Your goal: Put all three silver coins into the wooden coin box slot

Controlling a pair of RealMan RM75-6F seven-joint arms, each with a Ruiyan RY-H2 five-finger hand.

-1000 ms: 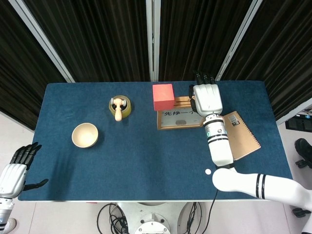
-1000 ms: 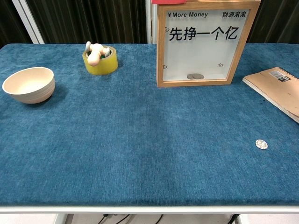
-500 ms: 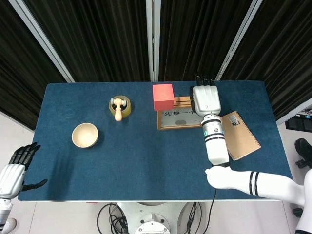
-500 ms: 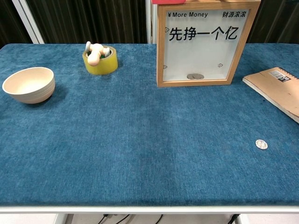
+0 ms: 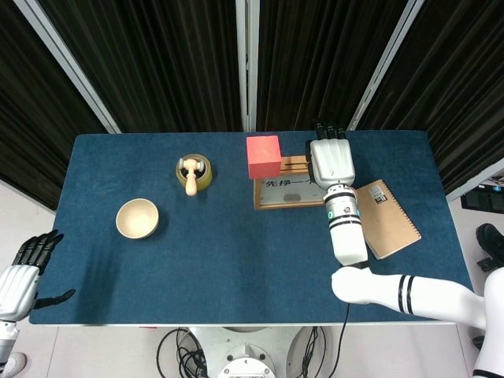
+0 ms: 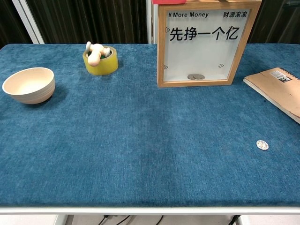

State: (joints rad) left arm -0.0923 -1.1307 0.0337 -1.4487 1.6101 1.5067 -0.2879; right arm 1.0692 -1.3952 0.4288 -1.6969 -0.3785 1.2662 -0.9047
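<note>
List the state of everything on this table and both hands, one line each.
Wooden coin box: upright, coins at the bottom.
Silver coin: flat on cloth, untouched.
Bowl: upright, empty.
Notebook: closed, flat.
Right hand: over the box top, grasp hidden.
Left hand: off table, open.

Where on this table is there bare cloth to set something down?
The wide front stretch between the bowl and the coin is bare, as is the middle before the coin box. The back right is crowded: box, red block, notebook, right hand.
</note>
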